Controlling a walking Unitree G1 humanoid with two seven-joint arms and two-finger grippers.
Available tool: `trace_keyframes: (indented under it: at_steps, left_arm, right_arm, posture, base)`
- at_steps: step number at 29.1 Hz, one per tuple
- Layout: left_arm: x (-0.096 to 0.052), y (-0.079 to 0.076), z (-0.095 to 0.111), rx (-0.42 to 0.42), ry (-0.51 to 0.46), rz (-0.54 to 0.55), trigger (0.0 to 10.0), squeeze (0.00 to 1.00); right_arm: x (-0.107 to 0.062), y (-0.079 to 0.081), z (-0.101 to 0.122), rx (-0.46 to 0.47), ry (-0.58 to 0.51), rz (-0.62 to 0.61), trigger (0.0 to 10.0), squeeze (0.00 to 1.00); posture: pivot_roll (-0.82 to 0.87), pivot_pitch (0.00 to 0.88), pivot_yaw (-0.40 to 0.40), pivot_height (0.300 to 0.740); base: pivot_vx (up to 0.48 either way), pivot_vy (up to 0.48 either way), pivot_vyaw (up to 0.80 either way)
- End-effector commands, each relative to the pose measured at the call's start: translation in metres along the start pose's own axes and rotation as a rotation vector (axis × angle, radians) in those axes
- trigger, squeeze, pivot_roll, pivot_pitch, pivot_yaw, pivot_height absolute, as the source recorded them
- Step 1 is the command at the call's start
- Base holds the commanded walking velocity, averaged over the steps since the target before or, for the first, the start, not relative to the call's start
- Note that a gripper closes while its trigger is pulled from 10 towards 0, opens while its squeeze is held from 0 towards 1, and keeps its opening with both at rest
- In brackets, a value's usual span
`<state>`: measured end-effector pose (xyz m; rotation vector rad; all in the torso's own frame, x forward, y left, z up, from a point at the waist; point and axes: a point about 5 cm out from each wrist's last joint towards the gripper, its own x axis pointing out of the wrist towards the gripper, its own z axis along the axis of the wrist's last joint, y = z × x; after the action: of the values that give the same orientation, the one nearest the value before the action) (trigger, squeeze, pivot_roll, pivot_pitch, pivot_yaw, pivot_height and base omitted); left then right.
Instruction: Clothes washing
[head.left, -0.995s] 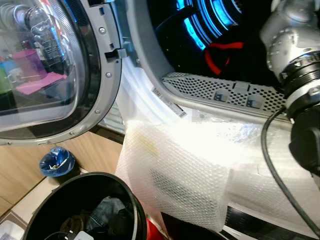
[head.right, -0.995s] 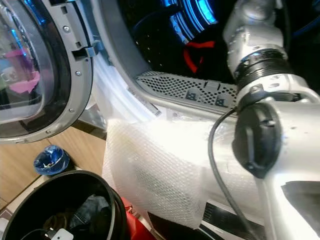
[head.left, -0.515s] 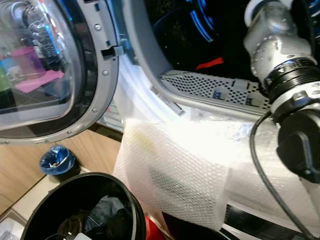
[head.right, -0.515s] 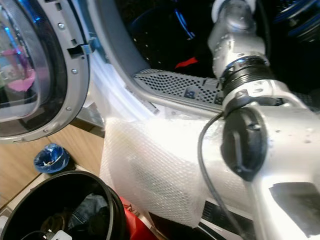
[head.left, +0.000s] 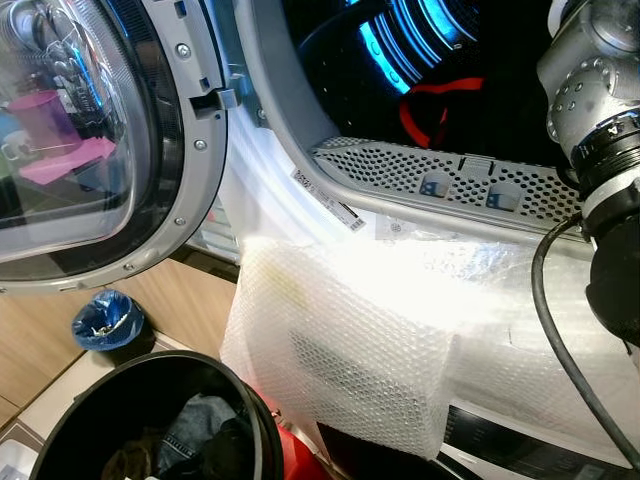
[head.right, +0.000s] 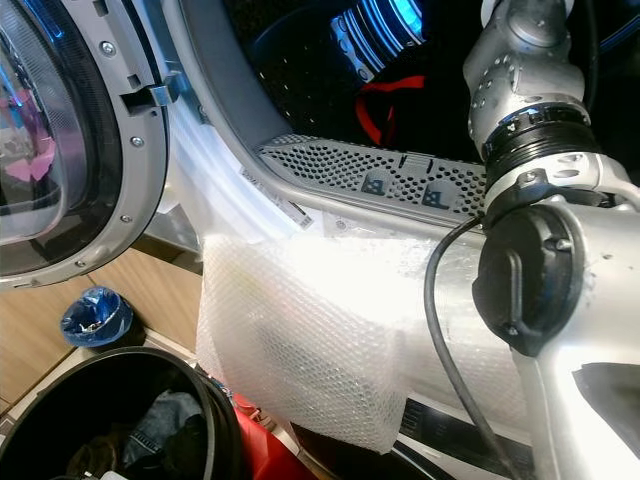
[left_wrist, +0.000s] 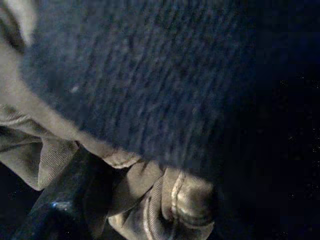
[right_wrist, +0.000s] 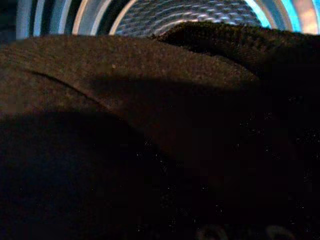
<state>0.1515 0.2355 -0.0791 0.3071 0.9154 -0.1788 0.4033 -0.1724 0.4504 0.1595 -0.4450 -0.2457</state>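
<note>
Right wrist view: dark garment (right_wrist: 150, 125) inside drum (head.left: 440, 60); finger state indeterminate, both arms. Loading step; next, release and withdraw

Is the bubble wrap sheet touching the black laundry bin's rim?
Cannot tell. In the left eye view the bubble wrap hangs just behind the black bin; their edges overlap, showing neither gap nor contact.

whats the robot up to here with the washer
It is loading laundry. The washer door stands open and the right arm reaches into the drum, where a red garment lies; its wrist view shows dark cloth close up against the lit drum wall. A black bin below the door holds more clothes, and the left wrist view sits close on blue and tan fabric. Bubble wrap hangs over the washer's front.
</note>
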Motion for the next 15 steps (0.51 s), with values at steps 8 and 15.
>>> trace_keyframes:
  at_steps: [8,15]
  left_arm:
    - [0.008,-0.056,-0.005,-0.054,0.084,-0.114,10.0,0.0]
    - [0.013,-0.076,0.007,-0.055,0.076,-0.162,10.0,0.0]
  right_arm:
    - [-0.014,0.06,-0.003,0.016,0.08,0.274,10.0,1.0]
    - [-0.032,0.101,-0.013,-0.156,0.118,0.515,10.0,0.0]
  posture:
    - [0.07,0.041,-0.089,0.74]
    - [0.07,0.0,-0.126,0.74]
  base:
    - [0.0,0.0,0.0]
    - [0.0,0.0,0.0]
